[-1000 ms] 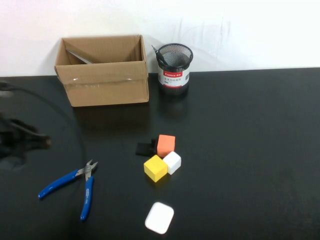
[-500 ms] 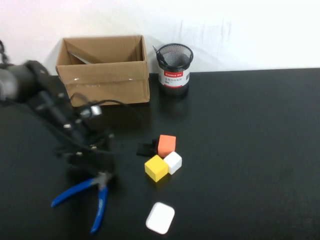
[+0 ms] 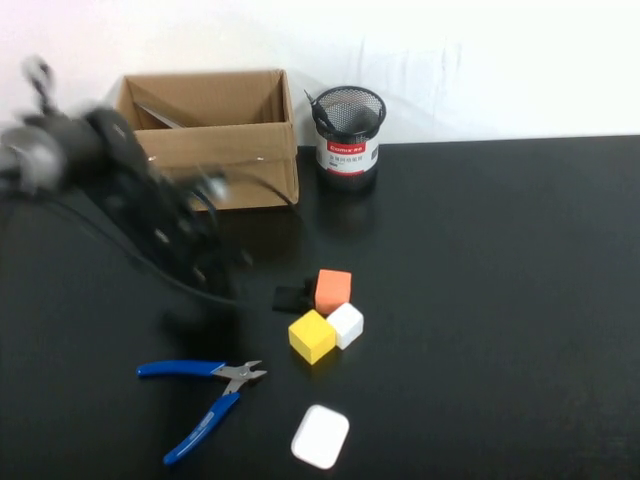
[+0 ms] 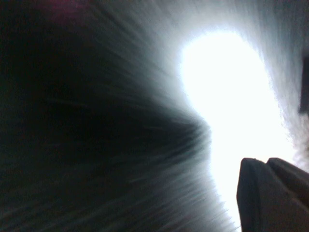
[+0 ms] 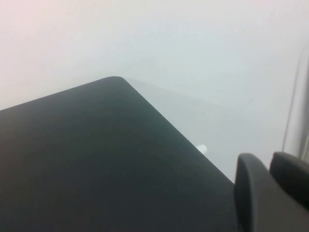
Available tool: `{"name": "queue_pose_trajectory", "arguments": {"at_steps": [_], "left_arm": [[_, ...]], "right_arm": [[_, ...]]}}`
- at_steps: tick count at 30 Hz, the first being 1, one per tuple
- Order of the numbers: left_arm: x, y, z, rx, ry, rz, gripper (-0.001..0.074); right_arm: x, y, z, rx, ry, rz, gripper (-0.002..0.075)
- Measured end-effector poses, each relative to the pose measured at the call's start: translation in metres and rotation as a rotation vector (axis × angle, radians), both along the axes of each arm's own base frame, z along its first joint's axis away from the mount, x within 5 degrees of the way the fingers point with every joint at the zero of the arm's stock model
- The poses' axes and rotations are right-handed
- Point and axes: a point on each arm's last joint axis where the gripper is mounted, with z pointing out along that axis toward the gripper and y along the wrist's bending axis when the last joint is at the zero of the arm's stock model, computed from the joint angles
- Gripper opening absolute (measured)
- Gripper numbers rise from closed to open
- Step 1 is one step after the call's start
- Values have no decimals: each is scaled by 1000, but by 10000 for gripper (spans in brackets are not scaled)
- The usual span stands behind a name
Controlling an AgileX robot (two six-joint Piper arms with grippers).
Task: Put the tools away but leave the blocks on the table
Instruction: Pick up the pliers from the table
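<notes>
Left gripper (image 3: 215, 262) hangs clamped shut and empty, far of the blue-handled pliers (image 3: 205, 395) lying near-left on the table (image 3: 500, 300); blocks (image 3: 325, 315) sit centre. Right gripper (image 5: 270, 193), shut, parks off-scene.

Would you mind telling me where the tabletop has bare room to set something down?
The table is bare right of the blocks and mesh cup. It is crowded on the left: pliers, cardboard box and the left claw, shut above the table.
</notes>
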Motion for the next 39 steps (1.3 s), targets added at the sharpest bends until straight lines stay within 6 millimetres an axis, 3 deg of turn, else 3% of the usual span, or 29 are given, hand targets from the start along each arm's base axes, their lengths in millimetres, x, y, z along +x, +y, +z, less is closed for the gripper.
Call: {"name": "queue_pose_trajectory", "arguments": {"at_steps": [2,4,8,10,12,16,23,25,31,39], "left_arm": [[-1,13,42,58,-178,-2,-6],[-15,25,101,60,-364,20,-6],[-74,45,200,29,-699,34,-6],[-109,54,226,27,-814,33,-6],[-133,59,232,32,-860,18,-6],[-159,62,218,34,-851,-19,-6],[-164,55,197,40,-758,-94,6],[-165,48,186,67,-681,-178,63],[-155,20,149,127,-510,-377,363],[-126,-8,87,135,-316,-440,424]], "right_arm": [[0,0,0,0,1,-2,24],[0,0,0,0,1,-2,24],[0,0,0,0,1,-2,24],[0,0,0,0,1,-2,24],[0,0,0,0,1,-2,24],[0,0,0,0,1,-2,24],[0,0,0,0,1,-2,24],[0,0,0,0,1,-2,24],[0,0,0,0,1,-2,24],[0,0,0,0,1,-2,24]]}}
